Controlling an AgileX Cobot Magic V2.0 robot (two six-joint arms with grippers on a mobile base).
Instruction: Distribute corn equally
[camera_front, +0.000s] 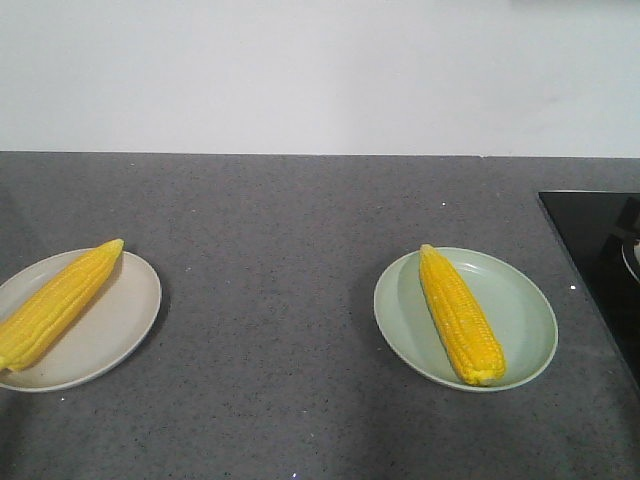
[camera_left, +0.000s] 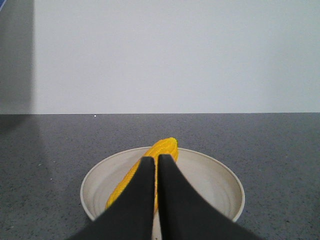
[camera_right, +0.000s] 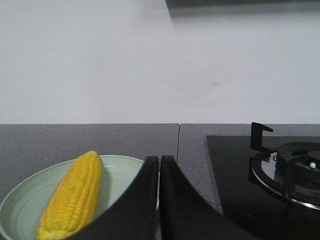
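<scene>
One yellow corn cob (camera_front: 57, 304) lies on a beige plate (camera_front: 115, 335) at the left of the counter, tip pointing up-right. A second corn cob (camera_front: 460, 313) lies on a pale green plate (camera_front: 520, 310) to the right. Neither arm shows in the front view. In the left wrist view my left gripper (camera_left: 156, 161) is shut and empty, its black fingers in front of the beige plate (camera_left: 215, 177) and its corn (camera_left: 162, 148). In the right wrist view my right gripper (camera_right: 159, 160) is shut and empty, with the green plate (camera_right: 122, 172) and its corn (camera_right: 75, 195) to its left.
A black glass hob (camera_front: 600, 250) with a burner grate (camera_right: 287, 167) sits at the counter's right edge. A white wall (camera_front: 320, 70) rises behind the grey speckled counter (camera_front: 270, 260).
</scene>
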